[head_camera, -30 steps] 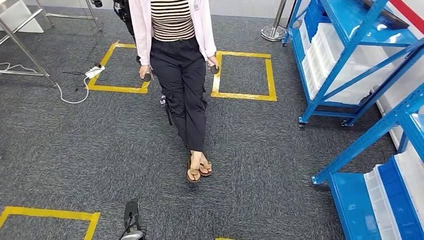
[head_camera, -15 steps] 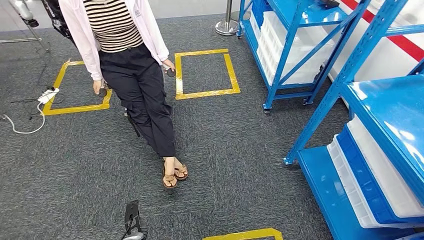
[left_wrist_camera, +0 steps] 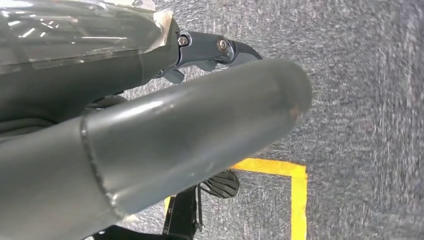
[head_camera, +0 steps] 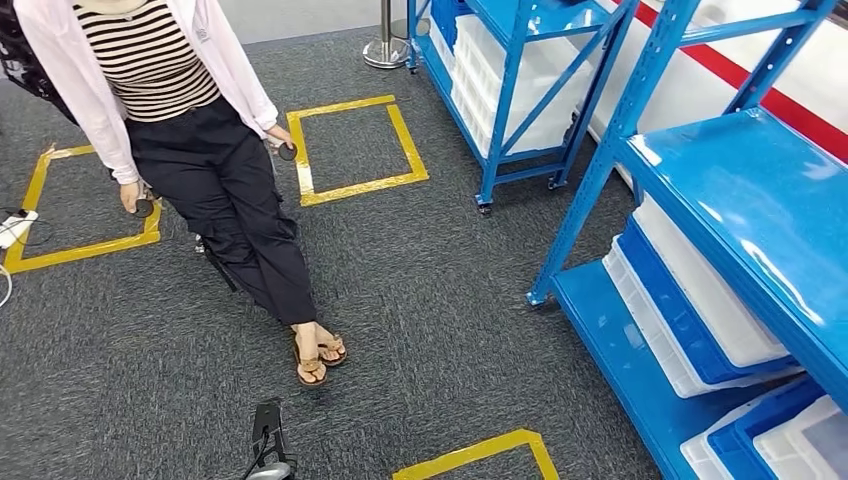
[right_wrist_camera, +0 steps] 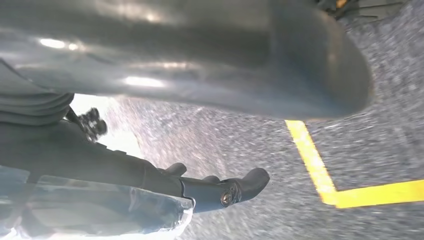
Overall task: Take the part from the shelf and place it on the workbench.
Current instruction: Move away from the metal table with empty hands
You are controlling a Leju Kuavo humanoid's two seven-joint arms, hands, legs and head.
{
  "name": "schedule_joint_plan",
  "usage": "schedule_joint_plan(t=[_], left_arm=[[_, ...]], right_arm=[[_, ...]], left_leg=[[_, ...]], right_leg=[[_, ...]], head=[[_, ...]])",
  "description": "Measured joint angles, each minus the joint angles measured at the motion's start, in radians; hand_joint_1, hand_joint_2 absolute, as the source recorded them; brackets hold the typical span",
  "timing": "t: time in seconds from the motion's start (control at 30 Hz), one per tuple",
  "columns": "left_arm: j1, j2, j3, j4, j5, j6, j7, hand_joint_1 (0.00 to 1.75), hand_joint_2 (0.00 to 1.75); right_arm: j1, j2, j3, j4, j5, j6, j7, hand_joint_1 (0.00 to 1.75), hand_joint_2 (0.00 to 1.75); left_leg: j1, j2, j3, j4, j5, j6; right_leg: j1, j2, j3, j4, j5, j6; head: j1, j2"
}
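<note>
A blue steel shelf stands close on the right in the head view, with white and blue bins on its lower levels. I cannot tell which item is the part. My left hand hangs over grey carpet, thumb and dark fingers stretched out, holding nothing. My right hand hangs the same way, fingers straight and empty.
A person in a striped top and dark trousers stands ahead on the left, a small dark object in each hand. A second blue shelf with white bins stands further back. Yellow tape squares mark the carpet; a stanchion base stands beyond.
The whole picture has shifted left: my view has turned right, bringing the near blue shelf and its bins into fuller view. The person has stayed in place, now further left in view.
</note>
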Motion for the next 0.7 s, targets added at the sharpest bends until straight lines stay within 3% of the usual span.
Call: schedule_joint_plan(t=[0.03,0.1,0.13,0.2,0.23,0.3,0.33,0.4,0.43,0.47,0.53,0.6,0.63,0.7], left_arm=[[0.0,-0.001,0.0,0.0,-0.002,-0.001,0.0,0.0,0.0],[-0.002,-0.001,-0.003,0.0,-0.008,-0.007,0.003,0.0,0.0],[-0.002,-0.001,-0.006,0.0,-0.012,-0.01,0.004,0.0,0.0],[-0.004,-0.002,-0.013,0.0,-0.017,-0.016,0.007,0.0,0.0],[-0.005,-0.003,-0.016,0.0,-0.018,-0.017,0.008,0.0,0.0],[-0.006,-0.003,-0.019,0.0,-0.019,-0.019,0.008,0.0,0.0],[-0.006,-0.003,-0.019,0.0,-0.02,-0.019,0.009,0.0,0.0],[-0.002,-0.001,-0.019,0.0,-0.02,-0.019,0.009,0.0,0.0],[0.0,-0.001,-0.019,0.0,-0.02,-0.019,0.009,0.0,0.0],[0.001,0.0,-0.02,0.0,-0.021,-0.019,0.01,0.0,0.0],[0.001,-0.001,-0.022,0.001,-0.023,-0.019,0.01,0.0,0.0],[0.001,-0.001,-0.024,0.001,-0.026,-0.018,0.01,0.0,0.0],[0.001,-0.001,-0.025,0.001,-0.028,-0.018,0.009,0.0,0.0],[0.0,-0.002,-0.027,0.001,-0.032,-0.018,0.009,0.0,0.0]], right_arm=[[0.0,0.0,-0.001,0.0,0.0,-0.001,0.001,0.0,0.0],[-0.003,0.003,-0.002,0.0,-0.001,-0.002,0.003,0.0,0.0],[-0.003,0.004,-0.004,0.0,-0.002,-0.004,0.004,0.0,0.0],[-0.003,0.006,-0.008,0.0,-0.004,-0.006,0.007,0.0,0.0],[-0.002,0.006,-0.01,0.0,-0.004,-0.006,0.008,0.0,0.0],[-0.003,0.006,-0.014,0.0,-0.005,-0.007,0.011,0.0,0.0],[-0.003,0.007,-0.015,0.0,-0.005,-0.008,0.011,0.0,0.0],[-0.003,0.008,-0.016,0.0,-0.005,-0.011,0.012,0.0,0.0],[-0.003,0.008,-0.016,0.0,-0.005,-0.013,0.013,0.0,0.0],[-0.002,0.008,-0.016,0.0,-0.006,-0.015,0.014,0.0,0.0],[-0.002,0.01,-0.017,0.0,-0.007,-0.018,0.015,0.0,0.0],[-0.003,0.012,-0.017,0.0,-0.008,-0.019,0.016,0.0,0.0],[-0.004,0.014,-0.017,0.0,-0.009,-0.02,0.018,0.0,0.0],[-0.003,0.017,-0.019,0.001,-0.011,-0.023,0.022,0.0,0.0]], left_leg=[[-0.001,0.011,0.002,0.001,-0.003,-0.005],[-0.005,0.029,0.006,0.005,-0.011,-0.018],[-0.007,0.037,0.008,0.006,-0.014,-0.024],[-0.004,0.049,0.013,0.006,-0.019,-0.034],[0.0,0.039,0.012,0.012,-0.027,-0.04],[0.006,-0.012,-0.015,0.077,-0.073,-0.049],[0.008,-0.041,-0.043,0.14,-0.108,-0.051],[0.008,-0.064,-0.107,0.269,-0.16,-0.049],[0.007,-0.067,-0.125,0.297,-0.16,-0.047],[0.007,-0.07,-0.125,0.288,-0.14,-0.043],[0.007,-0.096,-0.074,0.169,-0.062,-0.031],[0.005,-0.138,-0.021,0.053,-0.014,-0.021],[0.003,-0.15,-0.01,0.029,-0.01,-0.019],[-0.003,-0.135,-0.006,0.018,-0.008,-0.013]], right_leg=[[-0.002,-0.022,0.041,-0.072,0.022,0.005],[0.001,-0.054,0.094,-0.169,0.051,-0.001],[0.006,-0.057,0.099,-0.18,0.053,-0.01],[0.008,-0.034,0.099,-0.18,0.056,-0.028],[0.005,-0.024,0.099,-0.181,0.058,-0.034],[0.0,-0.003,0.1,-0.183,0.061,-0.05],[0.003,0.007,0.099,-0.183,0.063,-0.056],[0.009,0.033,0.098,-0.182,0.064,-0.063],[0.012,0.047,0.098,-0.182,0.064,-0.064],[0.014,0.061,0.099,-0.182,0.064,-0.064],[0.016,0.089,0.103,-0.182,0.065,-0.064],[0.018,0.112,0.101,-0.181,0.067,-0.06],[0.017,0.121,0.098,-0.181,0.069,-0.056],[0.013,0.139,0.089,-0.184,0.075,-0.045]], head=[[0.001,0.0],[0.0,0.0],[0.0,0.0],[-0.001,0.0],[-0.002,0.0],[-0.004,0.0],[-0.006,0.0],[-0.007,0.0],[-0.007,0.0],[-0.007,0.0],[-0.007,0.0],[-0.006,0.0],[-0.006,0.0],[-0.007,0.0]])
